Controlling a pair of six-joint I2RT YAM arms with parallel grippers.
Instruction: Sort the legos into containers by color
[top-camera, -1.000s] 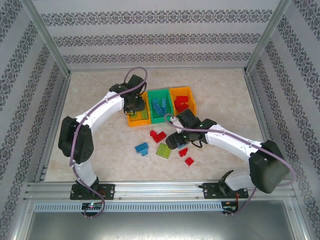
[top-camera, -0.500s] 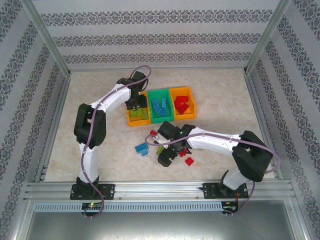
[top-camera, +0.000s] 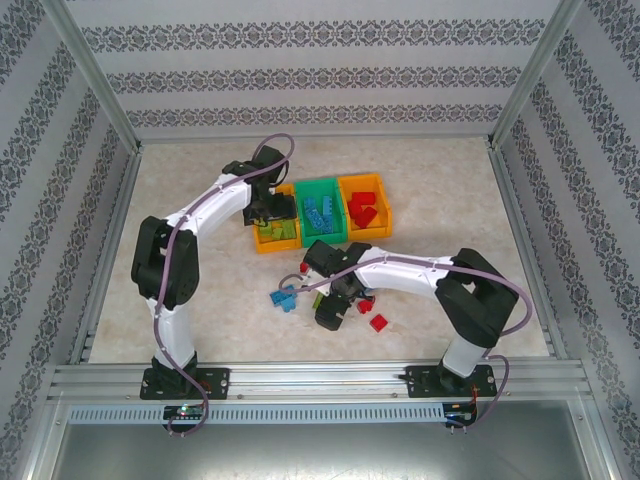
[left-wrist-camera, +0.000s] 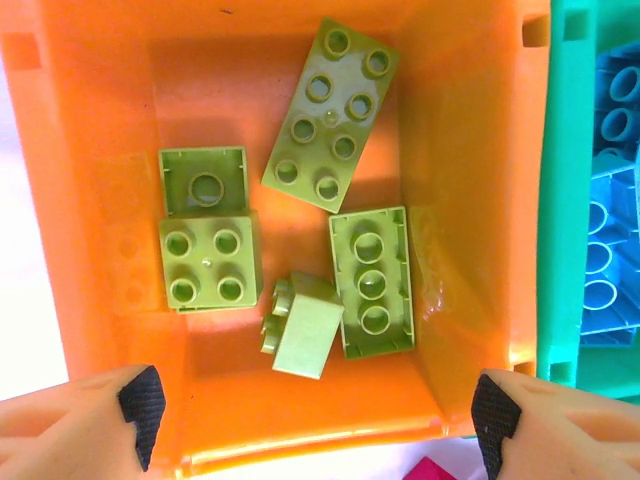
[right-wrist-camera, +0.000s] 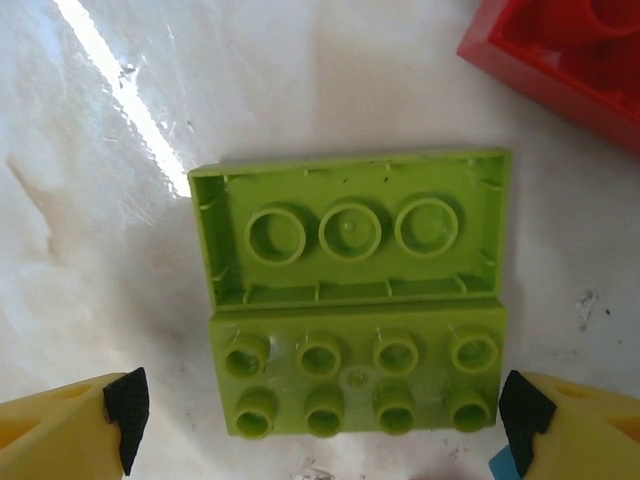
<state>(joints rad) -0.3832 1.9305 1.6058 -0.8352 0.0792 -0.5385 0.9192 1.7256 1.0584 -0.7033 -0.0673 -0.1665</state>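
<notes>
Over the counter (right-wrist-camera: 110, 260), the right gripper (right-wrist-camera: 322, 422) spreads its jaws astride two light-green legos (right-wrist-camera: 355, 385), perhaps joined: lower centred, then pinch. The left gripper (left-wrist-camera: 320, 405) hangs open above the orange container (left-wrist-camera: 90, 110).

Glossy plastic green bricks (right-wrist-camera: 355, 335), orange bin (left-wrist-camera: 452, 200).

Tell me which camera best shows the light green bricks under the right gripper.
Right wrist: both light green bricks lie close up, one studs-up, one upside down, between the open right gripper. Top external catches a sliver of them beside the arm. Left wrist looks at other bricks.
</notes>
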